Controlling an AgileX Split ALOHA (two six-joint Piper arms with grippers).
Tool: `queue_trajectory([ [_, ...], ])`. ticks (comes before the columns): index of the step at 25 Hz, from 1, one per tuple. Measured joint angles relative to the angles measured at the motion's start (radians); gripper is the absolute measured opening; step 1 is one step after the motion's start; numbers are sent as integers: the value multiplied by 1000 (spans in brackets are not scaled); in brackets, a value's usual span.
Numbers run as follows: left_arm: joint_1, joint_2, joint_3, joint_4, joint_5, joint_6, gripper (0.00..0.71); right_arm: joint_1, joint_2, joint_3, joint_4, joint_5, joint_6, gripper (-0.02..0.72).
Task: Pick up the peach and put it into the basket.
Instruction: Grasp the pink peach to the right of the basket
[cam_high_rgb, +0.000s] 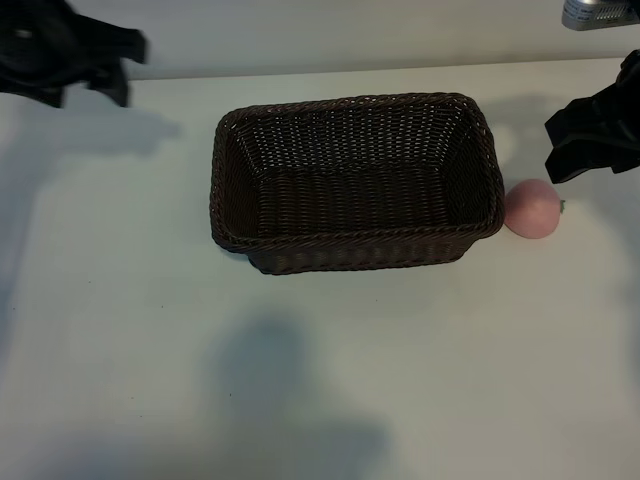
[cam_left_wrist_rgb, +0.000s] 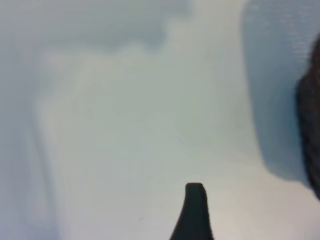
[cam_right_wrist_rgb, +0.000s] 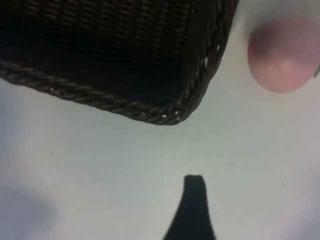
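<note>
The left gripper (cam_high_rgb: 95, 75) hangs over the worktop's (cam_high_rgb: 320, 380) far left corner, well apart from everything else. Its wrist view shows one dark fingertip (cam_left_wrist_rgb: 194, 192) above bare worktop, with a sliver of dark wicker at the frame's edge; whether its jaws are spread I cannot tell.

The basket (cam_high_rgb: 355, 245) sits toward the far edge, about midway between the left and right edges, long side running left to right, upright and holding nothing. Its braided rim and sloping woven walls are dark brown.

The peach (cam_high_rgb: 532, 208) lies on the worktop just beside the basket's right end, toward the near corner of that end; it seems to touch the rim, though a narrow gap may separate them. It is pink and round, with a tiny green tip on the side away from the basket.

The right gripper (cam_high_rgb: 572, 150) hangs near the right edge, just beyond the peach on its far side and apart from it. Its jaws stand spread and hold nothing. Its wrist view takes in a basket corner (cam_right_wrist_rgb: 175, 112), the peach (cam_right_wrist_rgb: 282, 57) and one fingertip (cam_right_wrist_rgb: 194, 181).
</note>
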Motion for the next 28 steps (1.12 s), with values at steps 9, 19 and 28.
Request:
queue_trajectory([
  [9,242,-156,-2,-46,44,98,597,0,0,0,0,4,0,595],
  [19,272,-434,-2,-164,112,200,596,0,0,0,0,5,0,595],
  [28,272,-879,181,-134,48,225,596,0,0,0,0,5,0,595],
])
